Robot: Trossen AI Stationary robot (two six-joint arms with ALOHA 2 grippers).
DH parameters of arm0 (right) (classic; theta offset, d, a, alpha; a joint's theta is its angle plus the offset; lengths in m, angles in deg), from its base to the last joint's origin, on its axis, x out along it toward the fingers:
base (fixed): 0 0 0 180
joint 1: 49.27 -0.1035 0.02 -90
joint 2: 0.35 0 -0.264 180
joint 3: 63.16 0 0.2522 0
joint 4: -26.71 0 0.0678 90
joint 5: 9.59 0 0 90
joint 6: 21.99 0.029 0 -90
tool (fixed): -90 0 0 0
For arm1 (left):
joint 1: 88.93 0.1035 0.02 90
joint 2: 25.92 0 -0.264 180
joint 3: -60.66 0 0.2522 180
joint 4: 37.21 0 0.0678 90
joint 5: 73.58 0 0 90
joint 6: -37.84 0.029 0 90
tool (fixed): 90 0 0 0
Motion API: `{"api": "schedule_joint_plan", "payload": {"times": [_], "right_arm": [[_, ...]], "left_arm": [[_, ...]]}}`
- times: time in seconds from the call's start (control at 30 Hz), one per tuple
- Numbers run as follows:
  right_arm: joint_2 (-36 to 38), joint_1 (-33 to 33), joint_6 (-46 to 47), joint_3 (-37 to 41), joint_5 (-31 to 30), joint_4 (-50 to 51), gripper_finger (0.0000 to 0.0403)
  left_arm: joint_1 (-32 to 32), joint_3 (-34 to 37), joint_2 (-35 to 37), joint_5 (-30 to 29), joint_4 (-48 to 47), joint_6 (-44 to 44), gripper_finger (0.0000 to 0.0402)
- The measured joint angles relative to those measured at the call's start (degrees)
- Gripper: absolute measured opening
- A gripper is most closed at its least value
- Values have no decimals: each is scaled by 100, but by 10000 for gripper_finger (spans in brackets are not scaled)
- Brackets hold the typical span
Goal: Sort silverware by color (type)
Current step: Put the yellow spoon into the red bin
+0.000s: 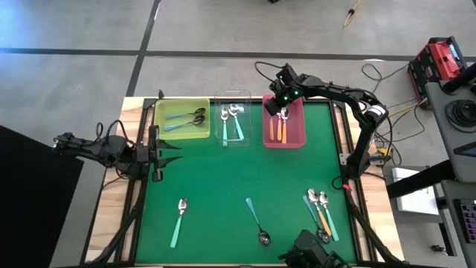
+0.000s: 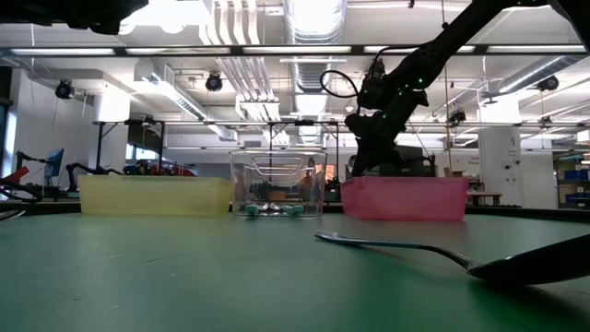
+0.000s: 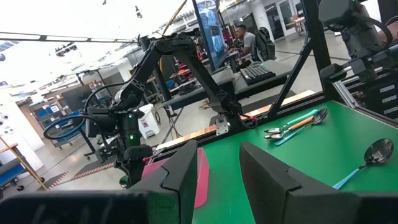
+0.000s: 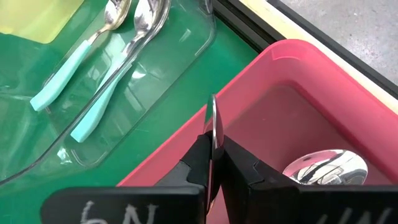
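Along the far edge of the green mat [image 1: 223, 201] we are looking at three bins in a row: a yellow plastic tray [image 1: 181, 117] holding two dark-bowled teal spoons, a clear plastic tray [image 1: 232, 119] holding two silver-bowled teal spoons, and a pink plastic tray [image 1: 283, 121] with orange-handled spoons already lying in it. At the mat's left edge, the left gripper [image 1: 165, 153] is waiting with its fingers partly parted and nothing between them. Over the pink tray's far-left corner, the right gripper [image 4: 213, 163] is pinching a thin silver spoon [image 4: 212, 124] edge-on, fingers clenched tight on it. We are judging this as the drop step: we are wanting the spoon wholly inside the pink wall before the fingers part, lowered close to the floor so it is not bouncing out. The right arm is reaching in from the table's right side, bent at the elbow, wrist pitched down. Five spoons are waiting near the front edge, loose.
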Motion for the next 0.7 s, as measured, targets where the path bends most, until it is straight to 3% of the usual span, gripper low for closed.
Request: {"api": "schedule_joint_plan", "payload": {"times": [0.37,0.7], "right_arm": [[0,0,1,0,-1,0,15],[0,2,15,2,-37,-2,66]], "left_arm": [[-1,1,-2,-7,-1,-1,102],[0,0,0,-8,-1,-1,102]]}}
